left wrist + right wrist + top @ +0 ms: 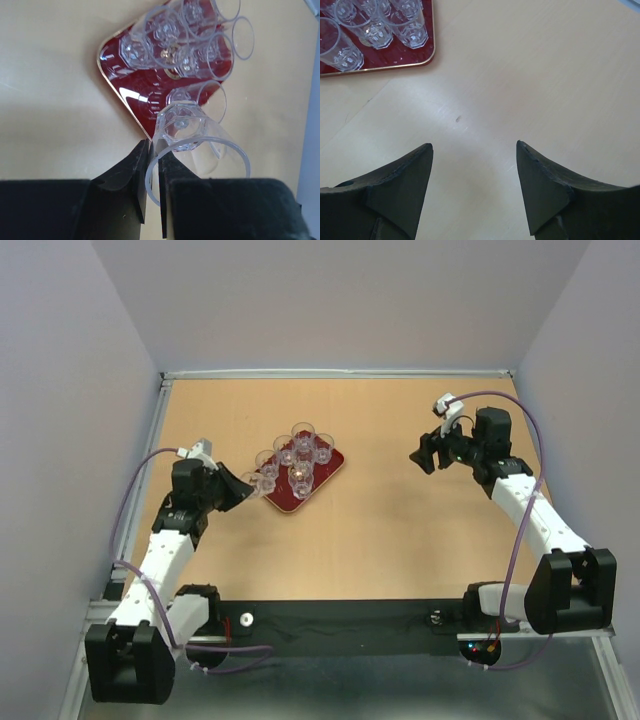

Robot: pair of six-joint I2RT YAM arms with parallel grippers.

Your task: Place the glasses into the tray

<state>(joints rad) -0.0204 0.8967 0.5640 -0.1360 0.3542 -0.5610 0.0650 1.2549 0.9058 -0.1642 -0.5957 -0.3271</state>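
Wooden tabletop (400, 540) lies under the left gripper (152, 152), clamped on the rim of the last glass (192, 132) at the near edge of the tray (131, 97). Just beyond, the other glasses (195, 55) already stand on it; only the release seems left. Far aside, the right gripper (475, 150) gapes empty.

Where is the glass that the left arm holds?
The glass is left of centre in the top view, at the tray's left corner, rim between the jaws of the left gripper.
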